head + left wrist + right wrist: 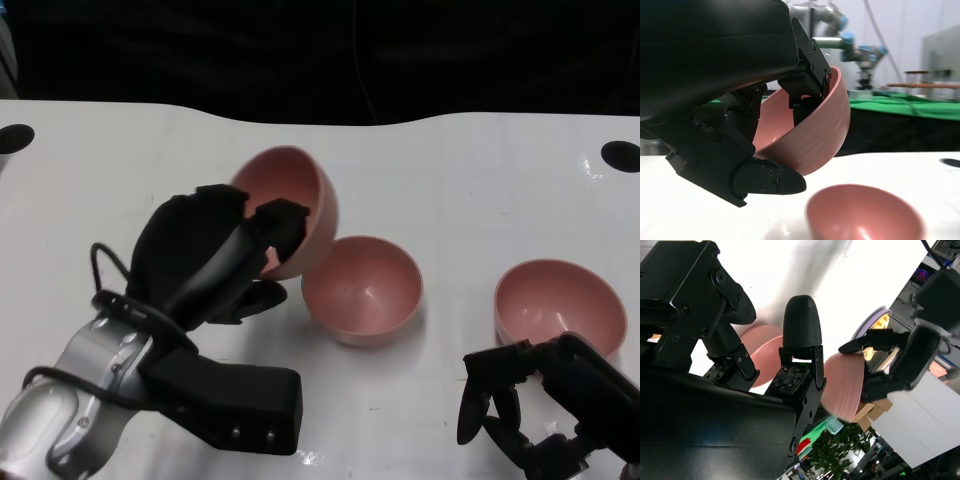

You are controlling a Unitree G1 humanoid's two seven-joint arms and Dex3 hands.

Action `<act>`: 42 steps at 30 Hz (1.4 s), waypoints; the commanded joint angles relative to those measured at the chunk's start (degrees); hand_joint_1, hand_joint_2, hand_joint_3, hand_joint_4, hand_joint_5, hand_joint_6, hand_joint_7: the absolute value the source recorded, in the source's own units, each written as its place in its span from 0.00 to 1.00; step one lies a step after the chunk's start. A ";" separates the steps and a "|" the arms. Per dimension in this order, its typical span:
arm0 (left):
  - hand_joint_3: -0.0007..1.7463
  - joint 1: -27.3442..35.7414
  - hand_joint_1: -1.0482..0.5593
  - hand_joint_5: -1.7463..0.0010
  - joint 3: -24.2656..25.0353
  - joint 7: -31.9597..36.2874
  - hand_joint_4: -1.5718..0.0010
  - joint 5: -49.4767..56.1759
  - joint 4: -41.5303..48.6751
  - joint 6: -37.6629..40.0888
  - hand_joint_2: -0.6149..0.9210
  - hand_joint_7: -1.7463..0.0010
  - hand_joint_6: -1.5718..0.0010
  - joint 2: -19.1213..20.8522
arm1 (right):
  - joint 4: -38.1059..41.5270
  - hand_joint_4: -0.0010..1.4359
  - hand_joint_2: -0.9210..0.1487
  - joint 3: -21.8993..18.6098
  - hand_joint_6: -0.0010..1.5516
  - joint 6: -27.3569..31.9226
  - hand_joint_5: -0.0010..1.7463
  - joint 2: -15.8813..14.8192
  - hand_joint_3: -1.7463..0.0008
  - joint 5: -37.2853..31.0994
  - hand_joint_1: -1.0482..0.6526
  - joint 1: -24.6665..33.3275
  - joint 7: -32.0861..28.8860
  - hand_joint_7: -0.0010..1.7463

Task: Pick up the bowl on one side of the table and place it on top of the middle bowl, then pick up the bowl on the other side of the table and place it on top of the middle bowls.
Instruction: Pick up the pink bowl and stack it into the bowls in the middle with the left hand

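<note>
Three pink bowls are in the head view. My left hand (205, 255) grips the left bowl (290, 205) by its rim and holds it lifted and tilted on its side, just left of and above the middle bowl (362, 290). In the left wrist view the held bowl (807, 130) hangs over the table with the middle bowl (865, 215) below it, and the two look apart. The right bowl (560, 305) sits upright on the table. My right hand (525, 405) hovers just in front of it, fingers apart and holding nothing. The right wrist view shows the held bowl (842, 385) beyond my right hand's fingers (800, 325).
The white table (450, 180) has a wavy far edge against a dark backdrop. Black round holes sit at its far left corner (15, 138) and far right corner (620, 155). A robot arm (860, 47) and a green-covered bench (910, 107) stand beyond the table.
</note>
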 commanded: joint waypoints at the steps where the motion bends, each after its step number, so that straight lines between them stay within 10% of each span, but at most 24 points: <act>1: 0.46 -2.23 0.50 0.00 -0.84 -1.78 0.46 0.03 1.36 -0.97 0.81 0.15 0.49 0.59 | 0.15 0.66 0.71 -0.29 0.62 -0.54 0.99 -0.42 0.13 -0.26 0.76 0.02 -0.50 0.65; 4: 0.47 -3.34 0.49 0.00 -1.78 -2.34 0.46 0.63 2.28 -1.05 0.81 0.16 0.49 -0.14 | -0.06 0.66 0.71 -0.24 0.62 -0.16 0.98 -0.47 0.13 -0.24 0.76 0.09 -0.43 0.65; 6: 0.30 -5.01 0.48 0.03 -3.54 -2.44 0.45 1.91 4.02 -1.14 0.83 0.54 0.36 -1.26 | -0.33 0.66 0.71 -0.21 0.62 0.23 0.98 -0.52 0.14 -0.35 0.76 0.20 -0.43 0.65; 8: 0.19 -6.14 0.48 0.03 -4.90 -2.10 0.45 2.71 5.76 -1.62 0.88 0.69 0.28 -1.86 | -0.38 0.66 0.71 -0.20 0.62 0.34 0.98 -0.51 0.14 -0.46 0.76 0.21 -0.51 0.65; 14: 0.20 -8.58 0.48 0.01 -7.79 -1.84 0.47 4.30 10.41 -2.11 0.90 0.40 0.41 -3.36 | -0.28 0.67 0.71 -0.25 0.62 0.07 0.97 -0.44 0.14 -0.64 0.75 0.21 -0.67 0.65; 21: 0.18 -9.85 0.46 0.11 -9.50 -3.60 0.44 4.15 14.01 -2.07 0.91 0.50 0.39 -4.52 | -0.04 0.66 0.70 -0.19 0.62 -0.33 0.98 -0.50 0.14 -0.67 0.75 0.15 -0.66 0.64; 30: 0.06 -8.41 0.34 0.84 -10.34 -12.22 0.79 5.50 9.69 2.54 1.00 0.99 0.74 -3.49 | -0.13 0.66 0.70 -0.15 0.62 -0.30 0.98 -0.46 0.14 -0.62 0.74 0.14 -0.63 0.65; 42: 0.10 -6.31 0.22 0.92 -9.68 -11.42 1.00 5.83 6.50 3.64 1.00 1.00 0.92 -2.02 | -0.87 0.65 0.71 -0.15 0.61 0.74 0.98 -0.54 0.14 -0.59 0.75 0.27 -0.40 0.65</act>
